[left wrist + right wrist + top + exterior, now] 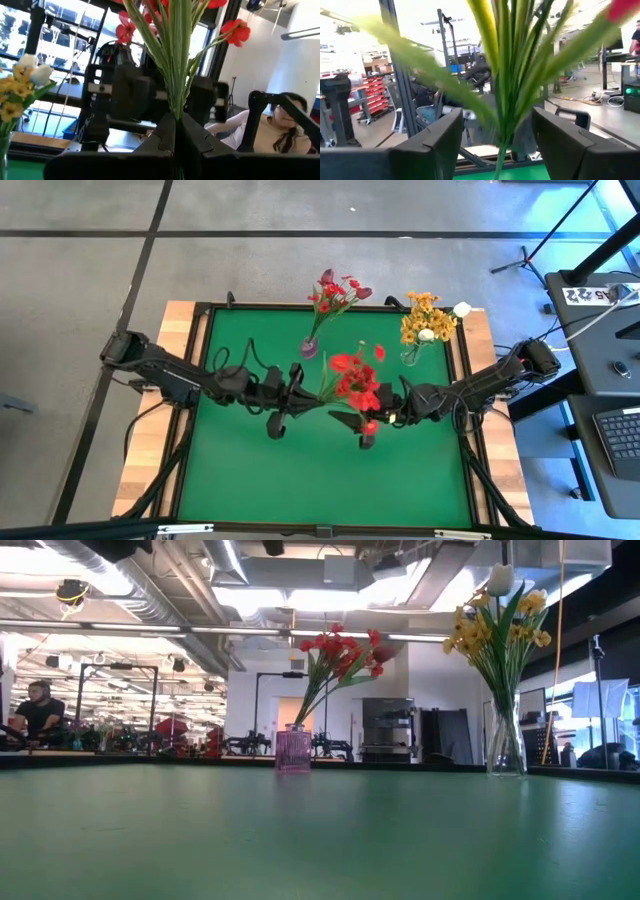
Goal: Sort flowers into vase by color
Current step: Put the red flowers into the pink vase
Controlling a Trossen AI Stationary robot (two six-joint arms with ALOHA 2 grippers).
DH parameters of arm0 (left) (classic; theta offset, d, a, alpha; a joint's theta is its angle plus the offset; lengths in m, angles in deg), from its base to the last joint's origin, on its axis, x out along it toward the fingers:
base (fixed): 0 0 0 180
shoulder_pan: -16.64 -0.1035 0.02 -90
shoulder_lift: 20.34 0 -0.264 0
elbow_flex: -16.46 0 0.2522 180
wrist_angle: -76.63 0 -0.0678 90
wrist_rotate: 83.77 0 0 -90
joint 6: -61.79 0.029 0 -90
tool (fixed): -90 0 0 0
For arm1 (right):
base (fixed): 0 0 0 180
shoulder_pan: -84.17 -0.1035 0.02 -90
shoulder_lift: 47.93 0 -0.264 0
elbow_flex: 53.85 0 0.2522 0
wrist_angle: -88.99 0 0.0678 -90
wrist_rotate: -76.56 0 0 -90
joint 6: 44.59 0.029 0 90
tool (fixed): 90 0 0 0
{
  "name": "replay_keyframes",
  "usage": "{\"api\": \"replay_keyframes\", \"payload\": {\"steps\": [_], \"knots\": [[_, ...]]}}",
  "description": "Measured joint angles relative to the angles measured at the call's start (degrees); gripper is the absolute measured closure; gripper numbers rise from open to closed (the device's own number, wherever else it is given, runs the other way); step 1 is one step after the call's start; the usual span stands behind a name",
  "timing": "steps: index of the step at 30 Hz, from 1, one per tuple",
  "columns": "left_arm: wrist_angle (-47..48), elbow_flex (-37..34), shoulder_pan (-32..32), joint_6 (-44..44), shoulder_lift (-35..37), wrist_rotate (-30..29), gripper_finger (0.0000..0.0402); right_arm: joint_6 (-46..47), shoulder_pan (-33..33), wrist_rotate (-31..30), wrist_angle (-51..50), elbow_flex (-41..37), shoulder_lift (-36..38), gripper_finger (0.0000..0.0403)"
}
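Two grippers meet at mid-table around a red blossom spray (356, 383) held above the green table (240, 470).

The left gripper (176, 131) pinches its green stems shut; the right gripper (496, 142) stands wide around them. The stem ends are hidden. Far back stand a purple vase (293, 751) with red flowers and a clear vase (506, 745) with yellow flowers.

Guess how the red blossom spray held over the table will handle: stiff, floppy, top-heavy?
The red blossom spray with long green stems is probably light but top-heavy, since its blooms fan wide. The left gripper is shut on the thin bunched stems, so they could twist or slip. The right gripper is open around them.
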Motion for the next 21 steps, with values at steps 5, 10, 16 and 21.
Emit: {"api": "replay_keyframes", "payload": {"steps": [5,10,16,21], "knots": [[0.39,2.90,0.54,-0.02,-3.43,-0.02,0.0401,-0.18,0.00,-0.63,0.00,0.00,0.00,0.0169],[0.69,4.62,0.89,-0.12,-5.28,0.93,0.0400,-0.29,-0.03,-1.30,0.01,0.00,0.00,0.0190],[1.97,4.64,0.93,-1.01,-5.19,0.96,0.0392,-1.37,-0.07,-0.63,-0.98,0.00,0.00,0.0287],[3.87,4.64,0.99,-1.81,-5.06,-0.74,0.0388,-1.38,-0.11,-0.60,-1.87,-0.01,0.00,0.0385]]}}
